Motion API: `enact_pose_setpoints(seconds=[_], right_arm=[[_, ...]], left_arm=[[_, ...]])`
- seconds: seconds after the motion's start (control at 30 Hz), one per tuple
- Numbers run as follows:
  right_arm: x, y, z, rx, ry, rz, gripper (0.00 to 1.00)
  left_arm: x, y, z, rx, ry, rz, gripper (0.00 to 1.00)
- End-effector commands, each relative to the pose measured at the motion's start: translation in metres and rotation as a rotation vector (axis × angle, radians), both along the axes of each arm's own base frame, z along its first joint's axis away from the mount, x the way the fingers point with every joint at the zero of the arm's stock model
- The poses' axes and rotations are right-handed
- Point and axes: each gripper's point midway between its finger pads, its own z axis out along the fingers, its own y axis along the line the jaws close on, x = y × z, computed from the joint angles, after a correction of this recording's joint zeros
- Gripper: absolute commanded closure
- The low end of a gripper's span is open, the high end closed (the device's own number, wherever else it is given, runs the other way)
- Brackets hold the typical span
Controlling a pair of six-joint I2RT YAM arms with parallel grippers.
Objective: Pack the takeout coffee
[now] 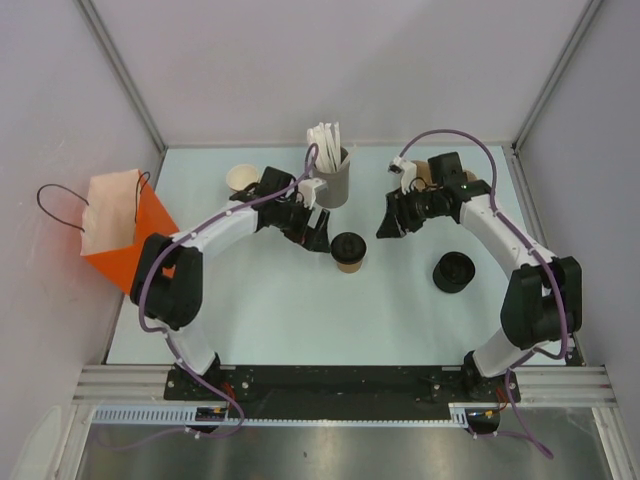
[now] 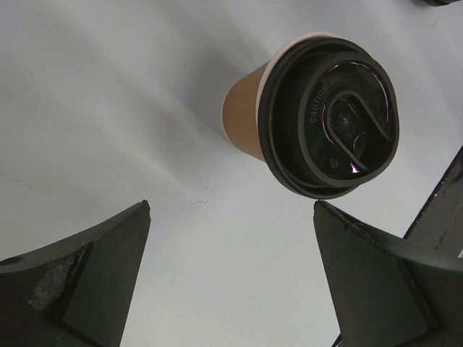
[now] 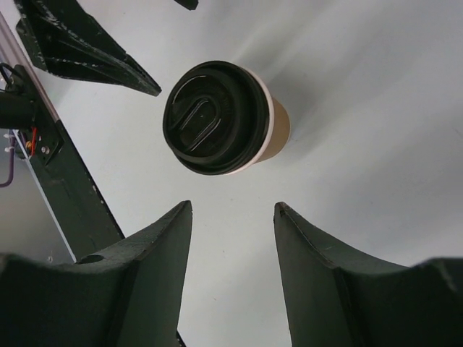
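Observation:
The takeout coffee is a small tan-brown paper cup with a pale rim and a black lid, standing upright mid-table. It shows in the left wrist view and the right wrist view. My left gripper is open and empty just left of the cup, its tips a little short of it. My right gripper is open and empty just right of the cup, and in its wrist view it points at the cup without touching it.
An orange bag with a white lining lies open at the left table edge. A grey holder of white sticks stands behind the left gripper. A pale open cup is at back left. A black lid sits at right.

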Motion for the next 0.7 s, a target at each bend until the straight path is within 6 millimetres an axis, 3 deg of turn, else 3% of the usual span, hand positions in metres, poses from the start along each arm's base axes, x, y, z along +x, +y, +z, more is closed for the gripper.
enact_pose_setpoints(seconds=[0.0, 0.23, 0.5, 0.67], right_arm=[[0.015, 0.005, -0.015, -0.019, 0.007, -0.051, 0.46], [0.021, 0.011, -0.038, -0.080, 0.033, -0.078, 0.47], [0.034, -0.005, -0.051, -0.140, 0.044, -0.164, 0.47], [0.036, -0.010, -0.071, -0.190, 0.085, -0.184, 0.47]], left_arm=[[0.016, -0.010, 0.016, -0.025, -0.058, -0.003, 0.01], [0.017, -0.014, 0.015, -0.034, -0.042, -0.010, 0.01], [0.015, -0.019, 0.011, -0.036, -0.029, -0.023, 0.01], [0.013, -0.021, 0.011, -0.033, -0.030, -0.027, 0.01]])
